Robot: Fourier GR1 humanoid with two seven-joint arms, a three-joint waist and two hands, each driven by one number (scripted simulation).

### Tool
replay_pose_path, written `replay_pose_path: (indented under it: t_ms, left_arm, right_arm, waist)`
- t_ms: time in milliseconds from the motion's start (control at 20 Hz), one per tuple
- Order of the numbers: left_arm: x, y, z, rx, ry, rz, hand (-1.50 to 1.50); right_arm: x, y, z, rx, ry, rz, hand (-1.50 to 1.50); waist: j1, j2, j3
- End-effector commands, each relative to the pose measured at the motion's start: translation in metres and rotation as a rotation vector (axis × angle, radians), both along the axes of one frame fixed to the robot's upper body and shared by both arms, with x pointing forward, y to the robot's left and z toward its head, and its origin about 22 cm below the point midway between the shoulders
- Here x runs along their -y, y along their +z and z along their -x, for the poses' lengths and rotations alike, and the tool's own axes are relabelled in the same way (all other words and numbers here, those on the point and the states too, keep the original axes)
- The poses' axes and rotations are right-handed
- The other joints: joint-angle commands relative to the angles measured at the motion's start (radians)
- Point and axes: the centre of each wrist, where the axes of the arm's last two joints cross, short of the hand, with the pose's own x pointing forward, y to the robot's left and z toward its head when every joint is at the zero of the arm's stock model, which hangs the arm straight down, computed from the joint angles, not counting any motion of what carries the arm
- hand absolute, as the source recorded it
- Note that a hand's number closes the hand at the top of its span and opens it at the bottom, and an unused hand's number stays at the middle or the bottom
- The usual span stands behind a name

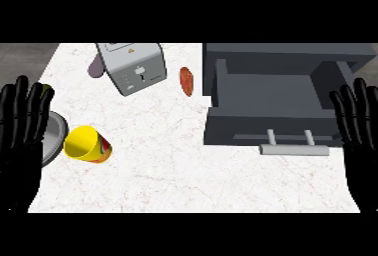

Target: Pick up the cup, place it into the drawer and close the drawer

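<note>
Eyeing the cup [87, 144]: yellow, red and green print on the side, sitting on the white counter [192, 180] toward the left, just beside a grey plate [57, 131]. Nothing is holding it. The open mouth faces up and a bit to the upper left, so I'd call it tilted, but I can't say for sure.
Left hand [22, 135]: resting at the left edge, fingers straight and apart, holding nothing.
Right hand [358, 130]: same deal at the right edge next to the drawer, fingers straight and spread, nothing in them.
Drawer [269, 97]: already pulled open on the right half, nothing visible inside, handle [294, 149] facing the robot. Well apart from the cup.
Weight guess: light. Looks like an ordinary small drinking cup with nothing in it that I can see.
Stiffness guess: rigid walls, so it shouldn't squash when the fingers curl round it.
Slip guess: smooth, glossy-looking side, so it could roll or skate away if nudged from one side only.
Where I'd grab: round the body below the rim, thumb on one side and fingers opposite. The left hand is nearer.
Watch out for: the plate right next to it, which crowds the left side of the cup.
Other stuff: toaster [133, 67] and a reddish-brown oblong thing [186, 81] at the back, both clear of the cup.
</note>
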Motion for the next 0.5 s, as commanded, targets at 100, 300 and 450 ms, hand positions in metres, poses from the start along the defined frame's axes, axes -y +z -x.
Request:
replay_pose_path:
  t_ms: [100,300,450]
  left_arm:
    - [-0.043,0.003,-0.005,0.012,-0.104,0.015,-1.5]
    - [-0.064,-0.031,-0.006,-0.207,-0.143,0.249,-1.5]
    - [-0.091,-0.034,-0.013,-0.239,-0.163,0.27,-1.5]
  right_arm:
    - [-0.012,0.002,0.008,0.027,0.003,-0.009,-1.5]
    - [0.0,-0.002,-0.005,-0.11,0.109,0.052,-1.5]
    - [-0.002,0.003,-0.009,-0.13,0.139,0.036,-1.5]
  waist:
    - [-0.012,-0.001,0.019]
    - [-0.003,0.005,0.016]
    - [-0.009,0.001,0.018]
